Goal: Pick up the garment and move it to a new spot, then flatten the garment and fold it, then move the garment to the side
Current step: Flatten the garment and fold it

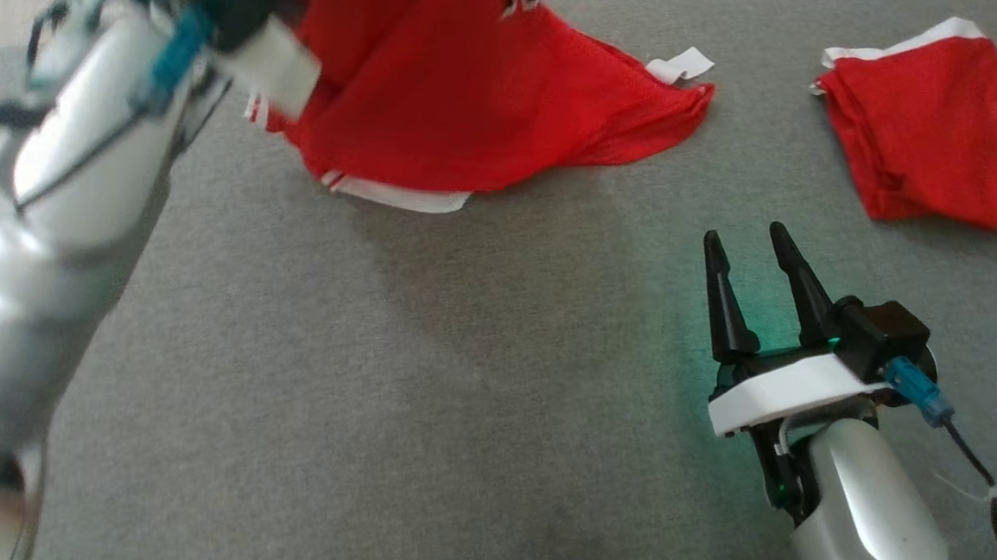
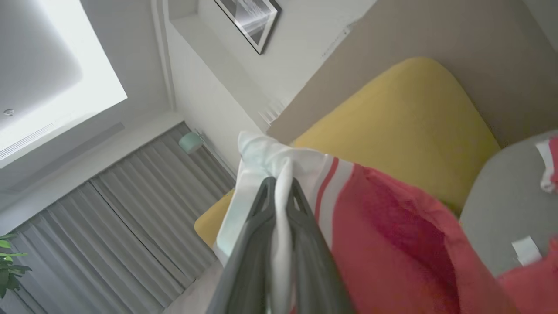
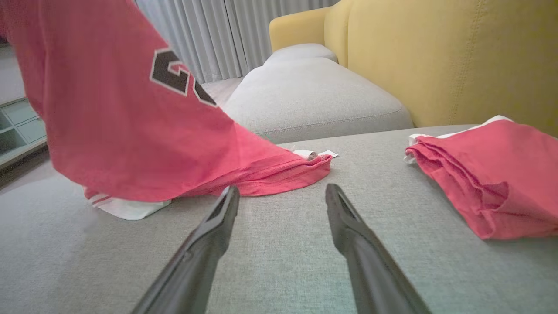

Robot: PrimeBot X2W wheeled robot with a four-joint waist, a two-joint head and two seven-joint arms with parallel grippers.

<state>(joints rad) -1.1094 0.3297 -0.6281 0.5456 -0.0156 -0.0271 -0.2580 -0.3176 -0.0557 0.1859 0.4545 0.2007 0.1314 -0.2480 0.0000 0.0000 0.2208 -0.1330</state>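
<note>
Left gripper [image 2: 281, 185] aloft — garment [image 1: 474, 114] in grip

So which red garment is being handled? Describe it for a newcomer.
On the grey sofa seat, look to the left side. The garment there is half lifted, its white-trimmed edge pinched in the left gripper. Unlike the folded red garment lying at the right, it shows black lettering.

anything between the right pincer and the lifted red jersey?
Nothing. The stretch between the right pincer and the jersey is bare grey cushion, as the head view and the right wrist view both show.
</note>
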